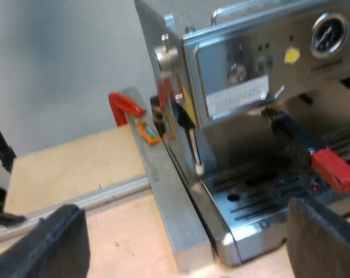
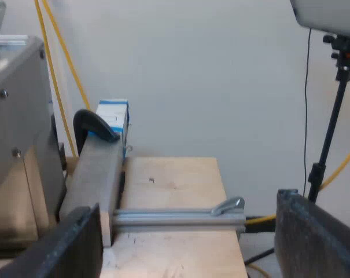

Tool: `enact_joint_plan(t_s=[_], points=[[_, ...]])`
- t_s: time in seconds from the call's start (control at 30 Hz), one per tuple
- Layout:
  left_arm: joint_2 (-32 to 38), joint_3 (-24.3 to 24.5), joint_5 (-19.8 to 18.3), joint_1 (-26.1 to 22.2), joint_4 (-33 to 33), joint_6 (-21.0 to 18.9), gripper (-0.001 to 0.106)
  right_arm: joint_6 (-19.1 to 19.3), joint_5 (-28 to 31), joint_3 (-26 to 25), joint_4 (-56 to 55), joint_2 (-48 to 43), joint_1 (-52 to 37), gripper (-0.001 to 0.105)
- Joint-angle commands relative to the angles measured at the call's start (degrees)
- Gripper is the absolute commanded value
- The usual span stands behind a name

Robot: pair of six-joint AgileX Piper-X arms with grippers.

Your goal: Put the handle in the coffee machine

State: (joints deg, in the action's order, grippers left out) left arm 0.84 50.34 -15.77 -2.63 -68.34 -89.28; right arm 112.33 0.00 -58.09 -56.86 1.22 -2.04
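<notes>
Jaws of the left gripper (image 1: 182, 234) stand wide apart and empty before the espresso machine (image 1: 250, 87), whose front carries the holder (image 1: 299, 138) with its red end showing, while the right gripper (image 2: 189, 231) gapes empty over the wooden table (image 2: 175, 185) beside the machine.

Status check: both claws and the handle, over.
Left claw open, empty. Right claw open, empty. Dark red-tipped handle at front of steel espresso machine. Nothing in the way.
</notes>
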Motion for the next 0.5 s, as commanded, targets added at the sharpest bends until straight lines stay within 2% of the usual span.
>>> enact_joint_plan(t_s=[0.03,0.2,0.23,0.37,0.43,0.47,0.5], points=[[4.2,-0.4,0.8,0.0,-2.2,-0.9,0.072,1.1,0.0,1.3,0.2,-2.7,0.0,0.064],[4.0,-0.4,0.8,0.0,-2.3,-0.9,0.072,1.0,0.0,3.7,-2.6,-4.2,-0.3,0.064],[4.0,-0.4,0.8,0.0,-2.4,-0.7,0.072,1.8,-2.6,5.7,-1.2,-4.3,-0.3,0.064],[4.0,-0.7,0.8,0.0,-1.8,-0.7,0.072,1.8,-3.4,7.6,1.0,-4.3,-0.3,0.064],[4.0,-1.9,2.7,0.0,2.4,-1.4,0.072,1.8,-3.6,7.7,1.3,-4.3,-0.3,0.064],[4.0,-2.8,5.5,0.0,5.2,-3.1,0.072,1.8,-4.2,8.6,2.2,-4.3,-0.3,0.064],[4.0,-3.0,6.0,0.0,5.7,-3.6,0.072,1.8,-4.2,9.0,2.4,-4.2,-0.3,0.064]])
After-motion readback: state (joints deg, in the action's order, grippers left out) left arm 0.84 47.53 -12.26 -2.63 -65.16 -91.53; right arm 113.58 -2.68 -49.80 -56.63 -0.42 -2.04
